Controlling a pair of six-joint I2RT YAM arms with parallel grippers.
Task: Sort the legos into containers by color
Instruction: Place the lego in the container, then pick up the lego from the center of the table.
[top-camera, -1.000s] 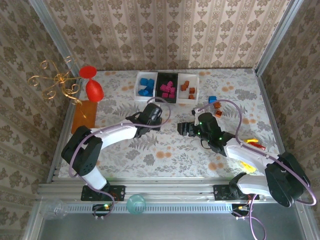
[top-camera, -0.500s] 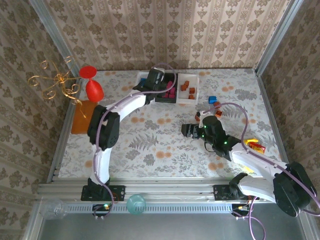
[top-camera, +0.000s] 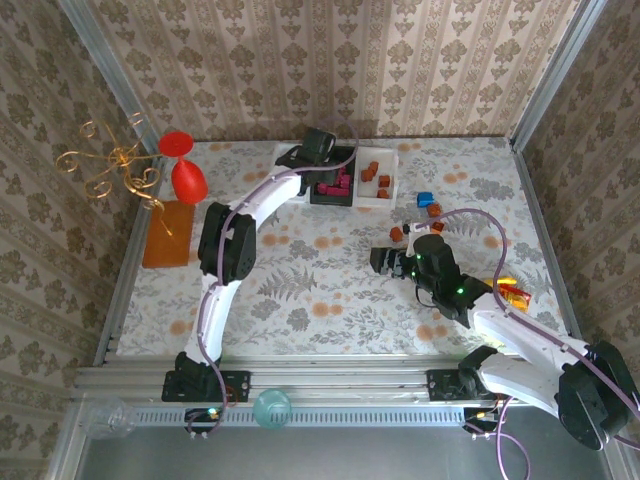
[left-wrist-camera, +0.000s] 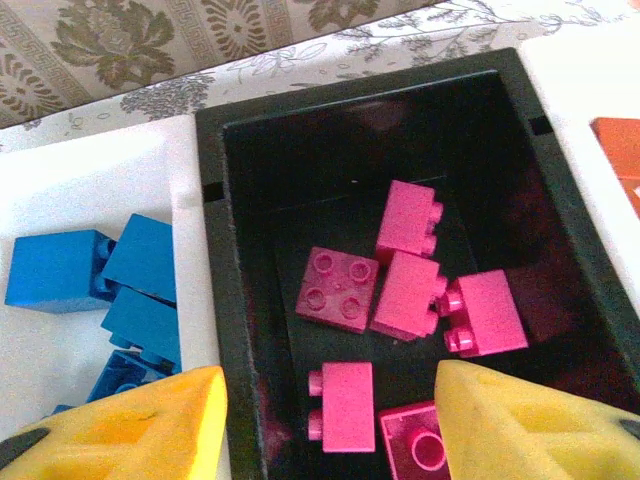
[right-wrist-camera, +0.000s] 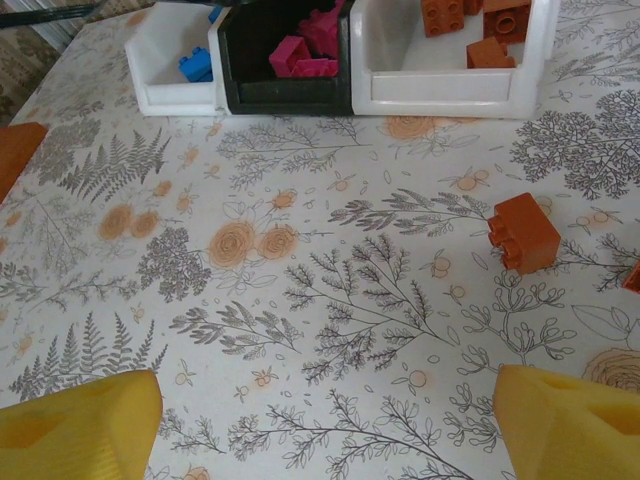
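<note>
My left gripper hangs over the black bin with its yellow fingers apart. A pink brick lies loose on the bin floor between them, among several other pink bricks. Blue bricks fill the white bin to its left. The other white bin holds orange bricks. My right gripper stands open low over the tablecloth, empty. One orange brick lies ahead of it to the right. A blue brick and two more orange bricks lie beyond.
A red goblet and a gold wire ornament stand at the back left beside a flat orange mat. A yellow and red object lies by the right arm. Walls close in the table on three sides.
My left arm swung from mid-table out over the black bin and its jaws opened, leaving a pink brick in the bin. The right gripper drifted a little to the right.
</note>
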